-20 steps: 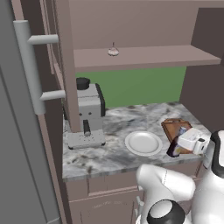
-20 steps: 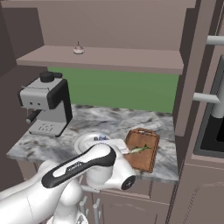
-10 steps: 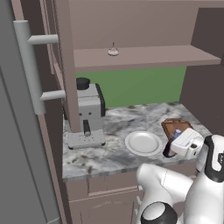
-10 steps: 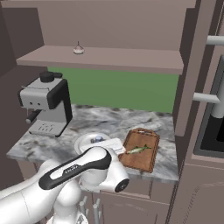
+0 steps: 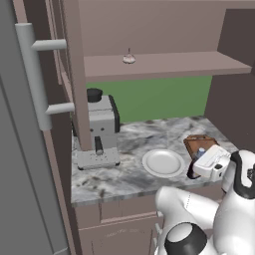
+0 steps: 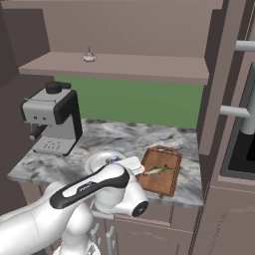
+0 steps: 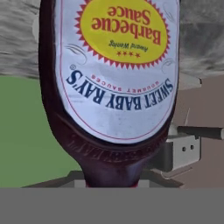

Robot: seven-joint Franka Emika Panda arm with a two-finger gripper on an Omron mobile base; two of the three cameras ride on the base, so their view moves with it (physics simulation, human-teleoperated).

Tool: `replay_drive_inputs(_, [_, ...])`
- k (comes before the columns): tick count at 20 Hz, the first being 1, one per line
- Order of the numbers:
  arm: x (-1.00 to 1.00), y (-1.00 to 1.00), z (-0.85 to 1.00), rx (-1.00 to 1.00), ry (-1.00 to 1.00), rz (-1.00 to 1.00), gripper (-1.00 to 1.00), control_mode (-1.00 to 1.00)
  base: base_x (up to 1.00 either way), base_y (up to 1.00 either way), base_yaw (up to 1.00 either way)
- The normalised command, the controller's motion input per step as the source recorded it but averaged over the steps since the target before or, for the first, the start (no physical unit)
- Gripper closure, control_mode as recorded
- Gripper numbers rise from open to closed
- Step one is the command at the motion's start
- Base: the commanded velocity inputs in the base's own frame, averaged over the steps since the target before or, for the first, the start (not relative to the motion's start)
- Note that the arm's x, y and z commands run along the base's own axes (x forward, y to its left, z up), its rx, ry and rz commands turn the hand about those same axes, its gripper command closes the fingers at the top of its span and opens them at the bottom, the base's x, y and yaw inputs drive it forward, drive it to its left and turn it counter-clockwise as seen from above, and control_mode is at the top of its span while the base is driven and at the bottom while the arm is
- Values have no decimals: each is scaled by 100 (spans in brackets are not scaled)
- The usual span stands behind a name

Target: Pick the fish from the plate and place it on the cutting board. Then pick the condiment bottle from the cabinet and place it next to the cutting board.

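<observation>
White plate [image 5: 163, 163] bare on marble counter [image 5: 124, 174]; hand just right, seemingly over cutting board [image 5: 200, 144].

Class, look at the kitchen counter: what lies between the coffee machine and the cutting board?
The white plate lies between the coffee machine and the cutting board, bare in the left base view. The right base view shows it too, partly behind the arm.
</observation>
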Motion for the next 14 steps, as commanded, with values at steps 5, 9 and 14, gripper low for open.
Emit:
replay_drive_inputs(5, [9,0,-26,-1,0,-1,100,-100,0,0,0])
replay_drive_inputs(9, [10,2,-31,0,0,0,100,-100,0,0,0])
replay_drive_inputs(14, [13,2,-25,0,0,0,100,-100,0,0,0])
